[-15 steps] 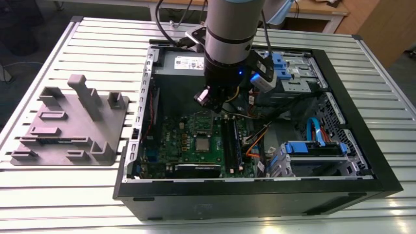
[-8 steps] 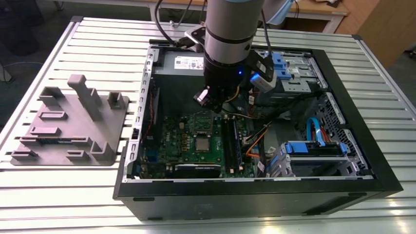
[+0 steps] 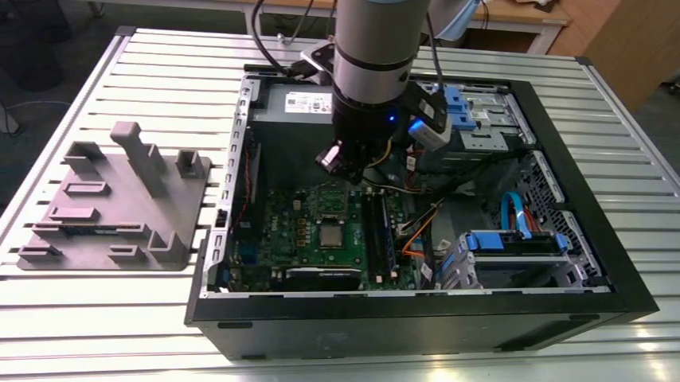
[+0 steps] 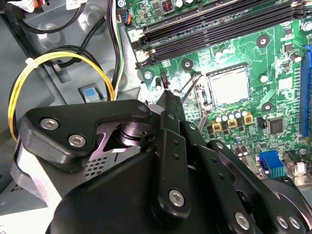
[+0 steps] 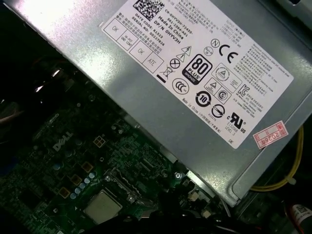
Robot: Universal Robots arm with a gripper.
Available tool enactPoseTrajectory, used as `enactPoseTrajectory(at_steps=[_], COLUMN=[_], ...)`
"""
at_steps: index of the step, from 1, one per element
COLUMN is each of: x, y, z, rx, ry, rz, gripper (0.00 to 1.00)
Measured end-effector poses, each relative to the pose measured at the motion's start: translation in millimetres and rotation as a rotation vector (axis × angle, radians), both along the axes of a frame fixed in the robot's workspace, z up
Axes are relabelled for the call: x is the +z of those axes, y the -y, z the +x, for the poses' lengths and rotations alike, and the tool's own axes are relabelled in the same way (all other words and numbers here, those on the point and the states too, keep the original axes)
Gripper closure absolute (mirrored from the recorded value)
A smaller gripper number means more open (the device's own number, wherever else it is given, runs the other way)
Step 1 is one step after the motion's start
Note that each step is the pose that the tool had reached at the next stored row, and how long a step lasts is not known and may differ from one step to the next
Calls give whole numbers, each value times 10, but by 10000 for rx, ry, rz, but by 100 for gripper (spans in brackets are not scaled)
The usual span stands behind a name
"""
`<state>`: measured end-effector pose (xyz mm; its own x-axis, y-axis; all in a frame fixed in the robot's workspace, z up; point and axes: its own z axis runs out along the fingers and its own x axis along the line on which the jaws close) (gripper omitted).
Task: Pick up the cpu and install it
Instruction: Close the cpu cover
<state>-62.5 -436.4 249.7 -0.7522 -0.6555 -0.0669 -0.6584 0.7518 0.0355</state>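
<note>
The slatted surface (image 3: 95,318) carries the open computer case (image 3: 425,318). My pincer (image 3: 351,171) hangs over its green motherboard (image 3: 308,215); it is closed, holding nothing. The cpu (image 3: 333,235) seems seated on that board, near my pincer, not touching it.

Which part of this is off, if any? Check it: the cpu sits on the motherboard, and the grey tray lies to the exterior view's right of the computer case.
The side is wrong: the exterior view shows the grey tray to the exterior view's left of the computer case, not its right. The cpu does sit on the motherboard.
</note>
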Motion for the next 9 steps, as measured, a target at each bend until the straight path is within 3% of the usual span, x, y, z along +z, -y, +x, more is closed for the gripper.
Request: enactPoseTrajectory(at_steps=[9], x=[4], y=[43], z=[-18], rx=[16], ry=[50], rz=[15], gripper=[90])
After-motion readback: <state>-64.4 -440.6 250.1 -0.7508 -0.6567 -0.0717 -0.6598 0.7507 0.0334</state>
